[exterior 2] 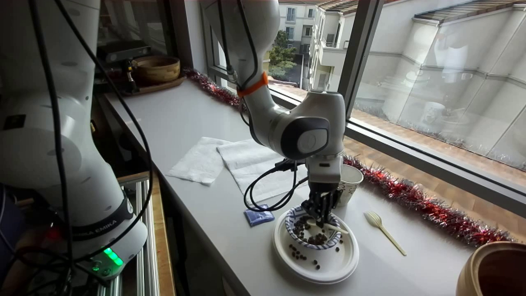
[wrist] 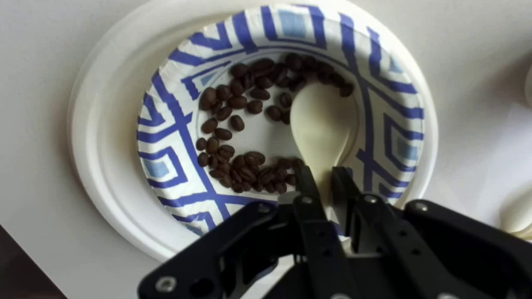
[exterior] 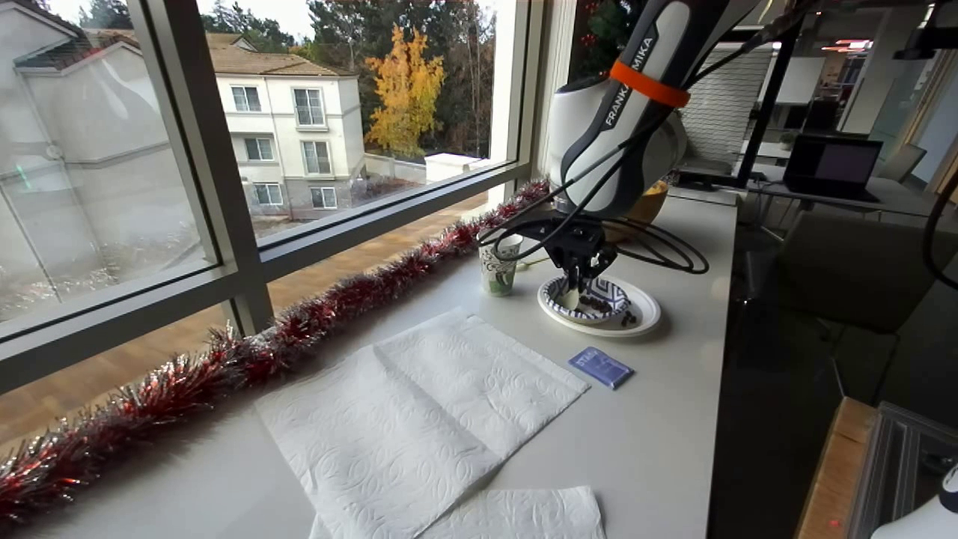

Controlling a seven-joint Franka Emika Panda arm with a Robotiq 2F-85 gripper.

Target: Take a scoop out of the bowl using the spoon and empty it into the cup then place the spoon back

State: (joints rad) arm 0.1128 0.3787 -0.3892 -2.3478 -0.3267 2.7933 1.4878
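White plate (wrist: pixel 95 137) was furthest left in the wrist view, then the patterned bowl (wrist: pixel 166 112) sitting on it, then the coffee beans (wrist: pixel 248 174), packed around the top, left and bottom of the bowl's floor with a bare patch in the middle. Right of that patch was your spoon (wrist: pixel 320 124), head inside the bowl, no beans showing on it, tip up against the top row. Your gripper (wrist: pixel 324 178) had its fingers (wrist: pixel 306 189) pinched on the handle close behind the head, so the hold looked fine to me.

Pretty sure scooping was the job at hand. Imo you wanted the head low, sliding slowly into a thick bit of the pile so the wall backed the beans up, then tipped and lifted level. I couldn't tell if the head touched the floor. In an exterior view the handle ran out across the rim, so dropping lower might've levered it loose.

Right of the bowl stood the cup (exterior 2: pixel 349 187), upright and near, so a short carry but easy to knock. Past it lay a fork (exterior 2: pixel 384 233) you didn't need.
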